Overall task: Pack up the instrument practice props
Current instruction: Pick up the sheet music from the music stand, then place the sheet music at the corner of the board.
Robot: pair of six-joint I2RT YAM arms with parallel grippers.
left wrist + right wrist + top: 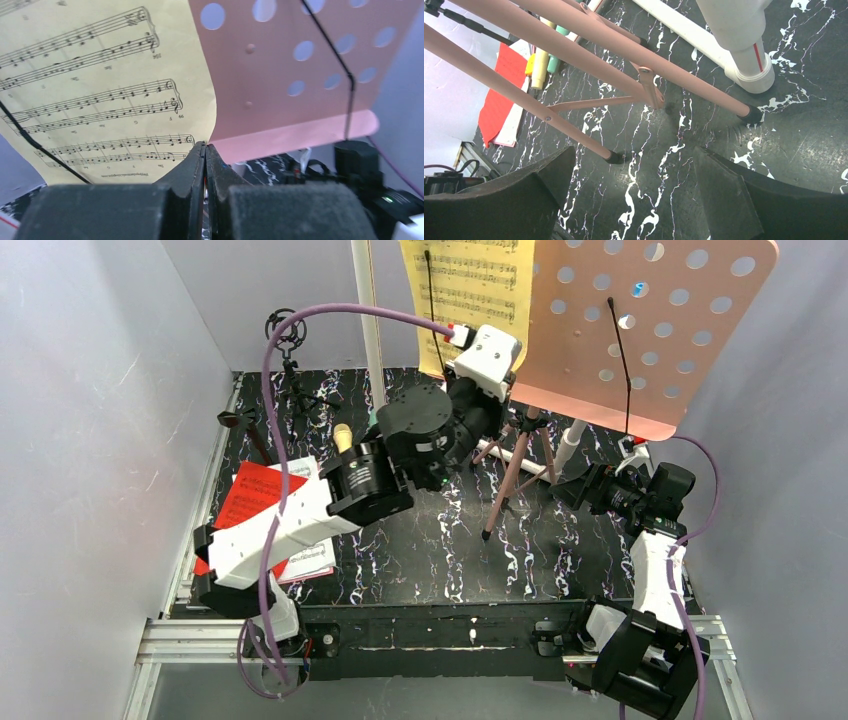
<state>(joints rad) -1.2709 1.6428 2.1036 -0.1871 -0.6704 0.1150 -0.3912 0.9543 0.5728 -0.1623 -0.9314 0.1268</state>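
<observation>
Left claw [205, 146] clenched, tips at yellow sheet's [100, 100] lower right corner, lower centre of frame.
Sheet fills upper left, against pink stand [280, 75]. Right claw [633, 152] released; stand legs [524, 100] above it in frame.

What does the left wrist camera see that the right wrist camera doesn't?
Only the left wrist: the yellow sheet music, the stand's holed pink plate, and the left claw shut on the sheet's bottom corner. Only the right wrist: the stand's tripod legs, the white pipe, the red folder, the microphones beside it, and the open right claw. Both: parts of the pink stand and the black marbled table.
</observation>
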